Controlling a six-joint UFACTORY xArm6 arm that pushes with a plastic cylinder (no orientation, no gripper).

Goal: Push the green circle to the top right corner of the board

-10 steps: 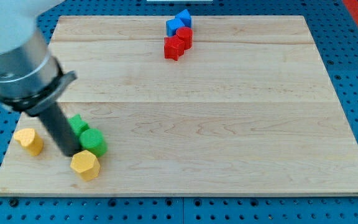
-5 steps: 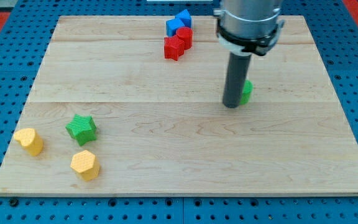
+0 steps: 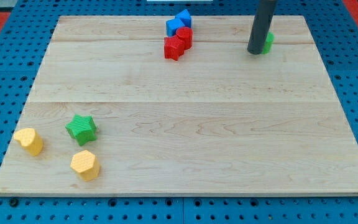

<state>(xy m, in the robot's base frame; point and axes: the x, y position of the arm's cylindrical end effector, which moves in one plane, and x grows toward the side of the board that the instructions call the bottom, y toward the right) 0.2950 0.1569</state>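
Observation:
The green circle point(image 3: 268, 42) lies near the board's top right, mostly hidden behind my rod. My tip point(image 3: 254, 51) rests on the board right against the circle's left side. A green star point(image 3: 81, 127) sits at the lower left.
Two red blocks point(image 3: 178, 42) and two blue blocks point(image 3: 179, 22) cluster at the top middle. A yellow block point(image 3: 29, 140) and a yellow hexagon point(image 3: 84, 164) lie at the bottom left. The wooden board point(image 3: 185, 124) sits on a blue pegboard.
The tip has carried the green circle from beside the green star at the lower left, across the middle, up to the top right area.

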